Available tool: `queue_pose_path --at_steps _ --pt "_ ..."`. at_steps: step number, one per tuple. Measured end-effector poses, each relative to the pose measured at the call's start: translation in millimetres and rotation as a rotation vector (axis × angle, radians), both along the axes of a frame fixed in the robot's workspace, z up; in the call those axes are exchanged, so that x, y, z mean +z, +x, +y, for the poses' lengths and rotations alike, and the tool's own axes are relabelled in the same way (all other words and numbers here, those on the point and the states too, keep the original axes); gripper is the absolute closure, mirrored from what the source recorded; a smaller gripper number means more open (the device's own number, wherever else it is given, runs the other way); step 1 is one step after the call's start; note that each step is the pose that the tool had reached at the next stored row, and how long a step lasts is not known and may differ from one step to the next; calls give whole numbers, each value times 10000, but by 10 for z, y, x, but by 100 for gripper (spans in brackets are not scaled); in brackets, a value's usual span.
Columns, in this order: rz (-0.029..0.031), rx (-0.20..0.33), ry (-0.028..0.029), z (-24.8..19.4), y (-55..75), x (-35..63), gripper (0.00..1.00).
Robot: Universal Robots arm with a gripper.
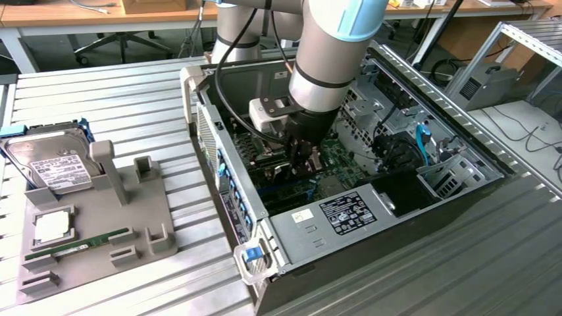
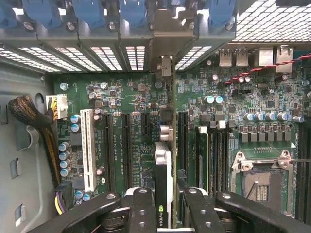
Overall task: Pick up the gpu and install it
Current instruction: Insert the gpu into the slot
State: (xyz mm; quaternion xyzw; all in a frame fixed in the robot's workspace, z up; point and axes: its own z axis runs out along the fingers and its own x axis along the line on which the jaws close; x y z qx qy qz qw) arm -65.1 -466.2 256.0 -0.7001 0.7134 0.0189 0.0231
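Note:
My gripper (image 2: 165,196) is shut on the gpu (image 2: 164,165), a thin dark card seen edge-on with a green logo near the black fingers (image 2: 141,208). The card stands upright over the green motherboard (image 2: 126,97), running along the row of long black expansion slots. Its far end with the silver bracket (image 2: 165,63) reaches the rear slot openings of the case. Whether its edge sits in a slot is hidden. In the exterior view the gripper (image 1: 303,161) is deep inside the open computer case (image 1: 351,217).
A white slot (image 2: 88,148), a bundle of cables (image 2: 34,116) and the CPU socket (image 2: 265,182) flank the card. Outside the case, a grey holder (image 1: 131,210) carries a hard drive (image 1: 52,164), a processor chip (image 1: 52,226) and a green memory stick (image 1: 75,249).

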Motion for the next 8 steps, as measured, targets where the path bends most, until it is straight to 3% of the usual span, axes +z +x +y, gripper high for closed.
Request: queue_pose_path --at_steps 8 --pt "0 24 2 0 0 -12 73"
